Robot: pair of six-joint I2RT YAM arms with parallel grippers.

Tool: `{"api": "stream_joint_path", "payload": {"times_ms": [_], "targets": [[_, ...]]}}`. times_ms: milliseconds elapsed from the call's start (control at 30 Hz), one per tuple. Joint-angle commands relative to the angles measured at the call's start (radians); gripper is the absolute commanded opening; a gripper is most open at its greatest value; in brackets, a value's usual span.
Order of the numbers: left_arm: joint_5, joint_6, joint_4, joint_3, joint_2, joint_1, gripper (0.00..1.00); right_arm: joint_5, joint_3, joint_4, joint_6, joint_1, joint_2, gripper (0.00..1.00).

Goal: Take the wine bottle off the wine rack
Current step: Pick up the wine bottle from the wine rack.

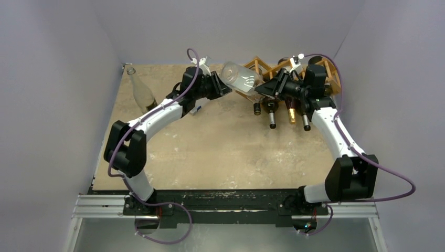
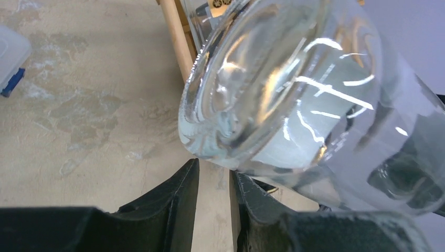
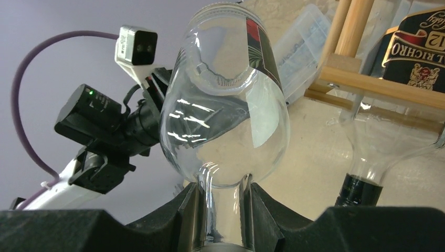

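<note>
A clear empty wine bottle (image 1: 239,77) hangs tilted in the air at the left end of the wooden lattice wine rack (image 1: 257,63), base toward the left arm. My right gripper (image 1: 265,88) is shut on its neck; the right wrist view shows the fingers (image 3: 223,189) clamping the glass neck below the bottle body (image 3: 225,105). My left gripper (image 1: 226,88) sits just under the bottle's base (image 2: 273,79). Its jaws (image 2: 214,173) are nearly closed with a thin gap and nothing between them.
Several other bottles lie in the rack with necks pointing forward (image 1: 272,118); one is clear with a dark cap (image 3: 367,157), one dark with a label (image 3: 420,47). A clear bottle (image 1: 140,90) stands upright at the far left. A clear plastic box (image 2: 10,58) lies near the left arm.
</note>
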Motion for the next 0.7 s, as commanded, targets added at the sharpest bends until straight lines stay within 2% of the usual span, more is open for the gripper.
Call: {"api": "stream_joint_path", "payload": {"times_ms": [0,367,667], "targets": [[-0.033,-0.003,0.119,-0.095,-0.129,-0.008,0.27,-0.075,0.065,0.112,-0.087,0.037,-0.098,0.0],[-0.079,-0.051,0.217,-0.395,-0.315,-0.036,0.27,-0.061,0.035,-0.072,-0.269,0.134,-0.123,0.0],[-0.097,-0.088,0.314,-0.619,-0.41,-0.083,0.28,0.027,0.002,-0.242,-0.452,0.255,-0.132,0.0]]}}
